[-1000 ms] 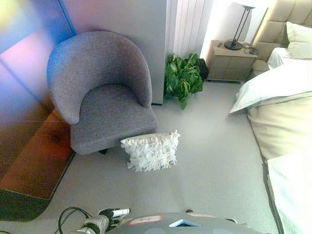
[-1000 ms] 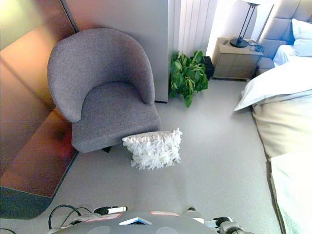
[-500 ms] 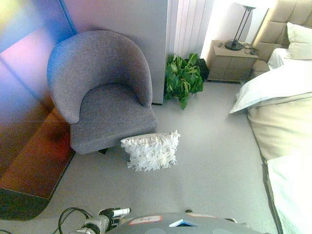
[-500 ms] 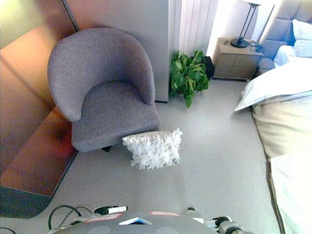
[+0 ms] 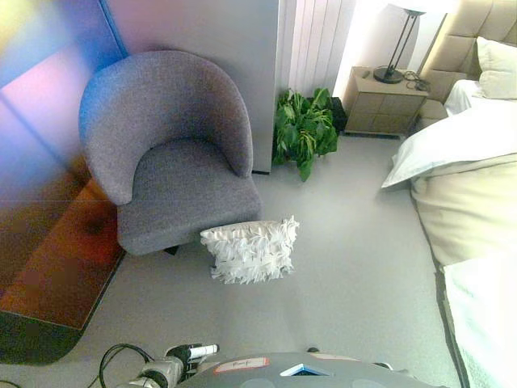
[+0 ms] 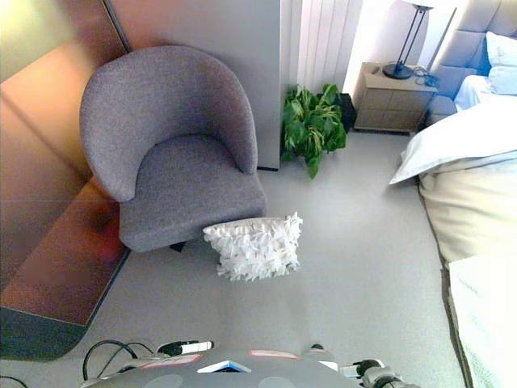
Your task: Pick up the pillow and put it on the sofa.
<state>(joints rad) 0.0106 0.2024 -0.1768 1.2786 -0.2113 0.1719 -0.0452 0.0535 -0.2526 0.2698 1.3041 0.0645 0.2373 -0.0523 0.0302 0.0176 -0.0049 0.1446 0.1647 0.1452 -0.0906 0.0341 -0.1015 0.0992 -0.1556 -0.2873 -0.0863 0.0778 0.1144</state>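
A white ruffled pillow (image 5: 250,250) stands on the grey carpet, leaning against the front right corner of the grey tub armchair (image 5: 166,153), which serves as the sofa. The armchair's seat (image 6: 190,182) has nothing on it. My left hand (image 5: 187,354) shows only in part at the bottom edge, low and well short of the pillow. Only a bit of my right arm (image 6: 373,375) shows at the bottom edge, and its hand shows only in part.
A potted green plant (image 5: 303,128) stands right of the armchair by the wall. A bedside table (image 5: 383,102) with a lamp is behind it. A bed (image 5: 472,202) with white bedding fills the right side. A dark wooden platform (image 5: 56,267) lies at the left.
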